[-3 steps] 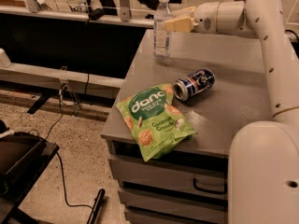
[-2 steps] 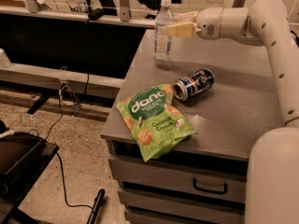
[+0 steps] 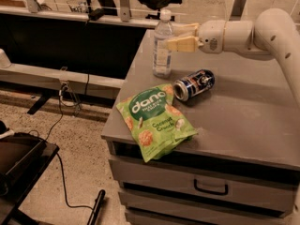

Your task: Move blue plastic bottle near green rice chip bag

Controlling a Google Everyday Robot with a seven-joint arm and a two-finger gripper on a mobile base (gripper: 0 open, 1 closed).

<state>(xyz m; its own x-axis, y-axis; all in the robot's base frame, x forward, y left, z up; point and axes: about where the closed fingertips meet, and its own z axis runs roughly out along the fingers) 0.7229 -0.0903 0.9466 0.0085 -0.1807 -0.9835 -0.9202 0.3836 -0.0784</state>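
Arm reaches level from the right, claw (image 3: 171, 36) at blue plastic bottle (image 3: 162, 60), grip closed.

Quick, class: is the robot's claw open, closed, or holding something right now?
Claw: up against the right side of the standing blue plastic bottle; it is closed on it.

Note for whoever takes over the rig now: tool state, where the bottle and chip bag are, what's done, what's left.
The tool is at the upper part of the blue plastic bottle; grip closed. Bottle stands upright close to the chip bag. The green rice chip bag lies flat at the near corner; a soda can lies to the right of them. Done: the reach. Left: set bottle beside bag.
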